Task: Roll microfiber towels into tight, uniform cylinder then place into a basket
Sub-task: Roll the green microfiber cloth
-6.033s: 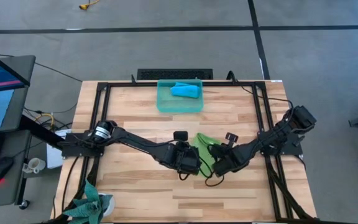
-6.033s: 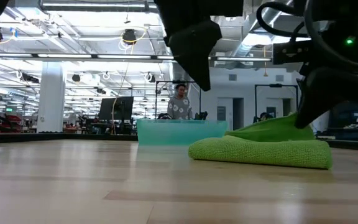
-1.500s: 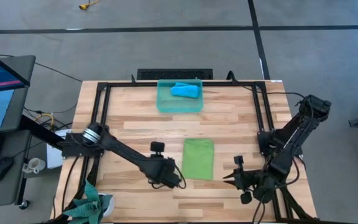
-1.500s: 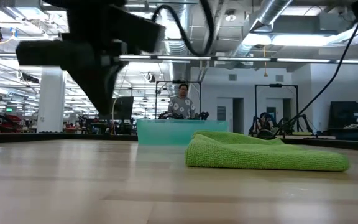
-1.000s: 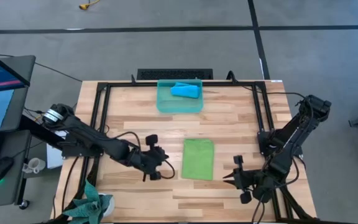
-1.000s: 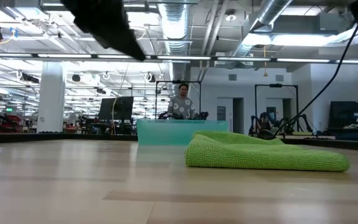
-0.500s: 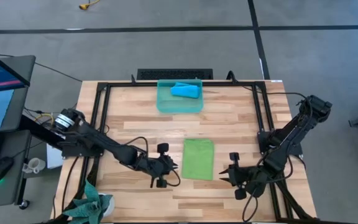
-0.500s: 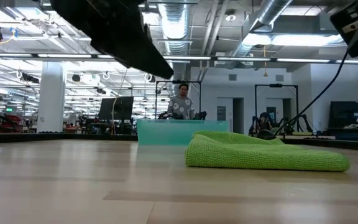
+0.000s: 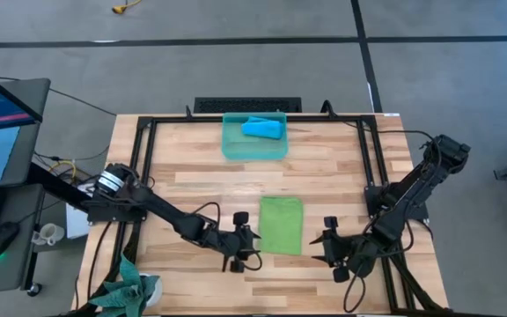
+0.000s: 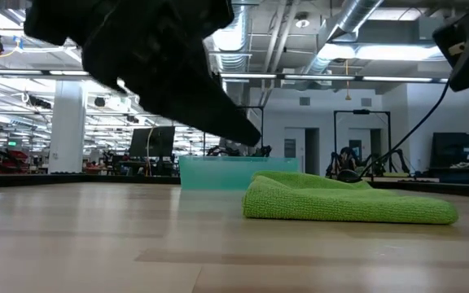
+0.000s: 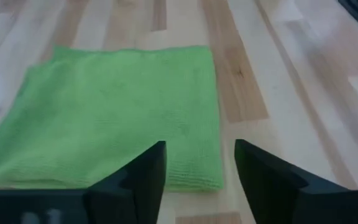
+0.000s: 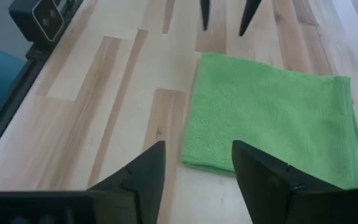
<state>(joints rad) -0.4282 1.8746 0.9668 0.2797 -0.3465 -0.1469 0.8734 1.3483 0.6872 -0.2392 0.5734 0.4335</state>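
A lime green microfiber towel (image 9: 281, 224) lies folded flat in a rectangle on the wooden table, near its middle. My left gripper (image 9: 254, 245) stands open just left of the towel's near left corner (image 11: 211, 177), which shows between its fingers. My right gripper (image 9: 316, 250) stands open just right of the towel's near right corner (image 12: 194, 155). Neither gripper touches the towel. At the far edge stands the teal basket (image 9: 233, 145). A blue towel (image 9: 262, 129) lies inside it.
A black frame runs around the table's edges (image 9: 144, 176). A camera block (image 12: 45, 18) sits on the near rail. A potted plant (image 9: 130, 286) stands at the near left corner. Bare wood lies between the green towel and the basket.
My left gripper has swung toward the table's near edge and down, ending beside the green towel's near left corner. My right gripper has shifted toward the table's near edge, away from the towel. The towel has stayed in place.
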